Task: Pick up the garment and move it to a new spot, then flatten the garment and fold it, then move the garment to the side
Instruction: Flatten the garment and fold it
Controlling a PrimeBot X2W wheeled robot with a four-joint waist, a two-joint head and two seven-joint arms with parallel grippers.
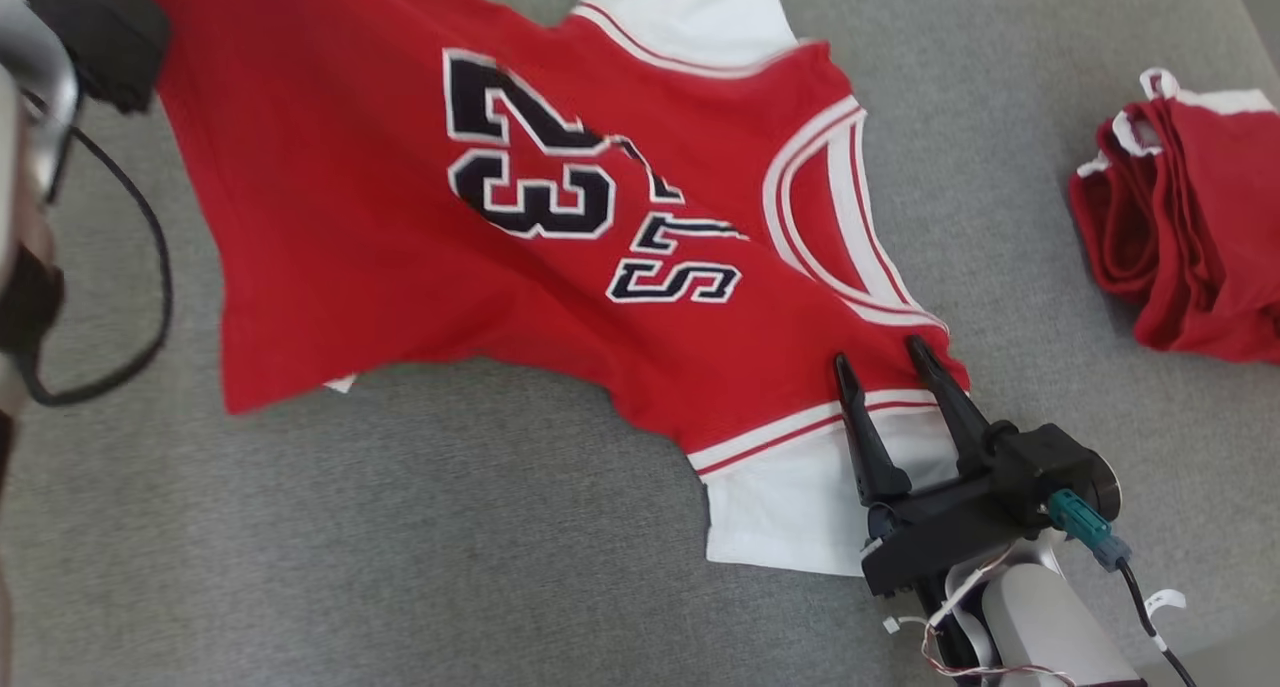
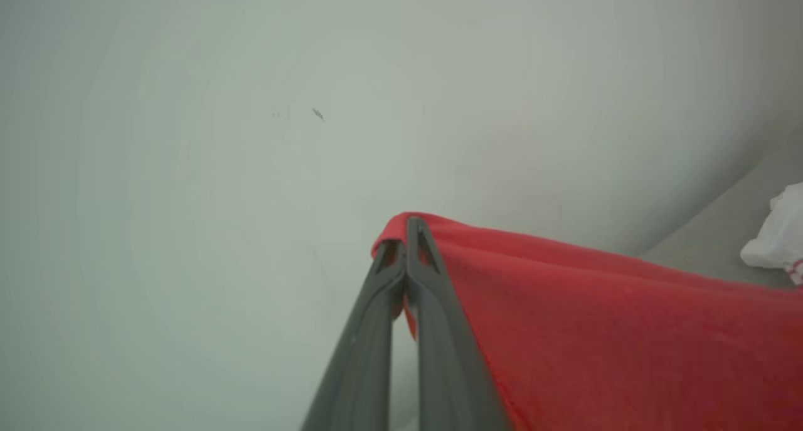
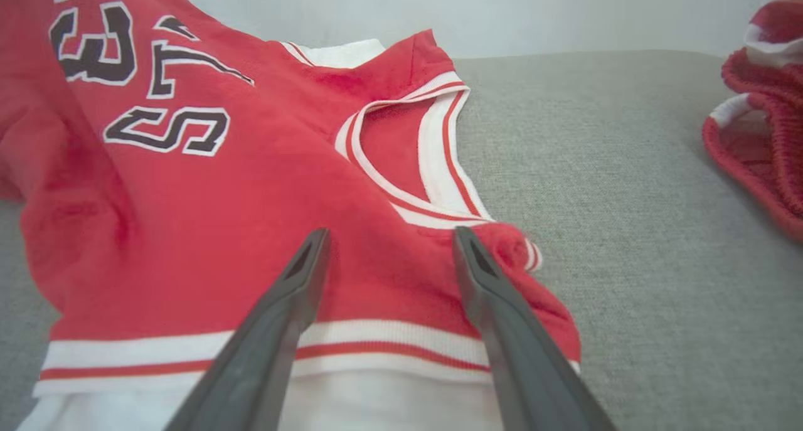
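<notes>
The left claw (image 2: pixel 406 230) pinches a raised edge of the red jersey (image 1: pixel 400 217). The right claw (image 1: pixel 879 354) gapes over its shoulder.

You get soft, even light, with only a faint shadow along the near edge of the jersey (image 1: pixel 400 267). Your head view smears at its upper left. In the left wrist view the wall (image 2: pixel 188 167) looks hazy, while in the right wrist view the weave of the surface (image 3: pixel 627 230) is crisp.

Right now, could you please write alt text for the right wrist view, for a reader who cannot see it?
A red jersey with white trim and black lettering lies on a grey cloth surface. The right gripper has its two dark fingers open, pointing at the jersey's shoulder beside the neck opening. A second red garment lies bunched at the right edge.
</notes>
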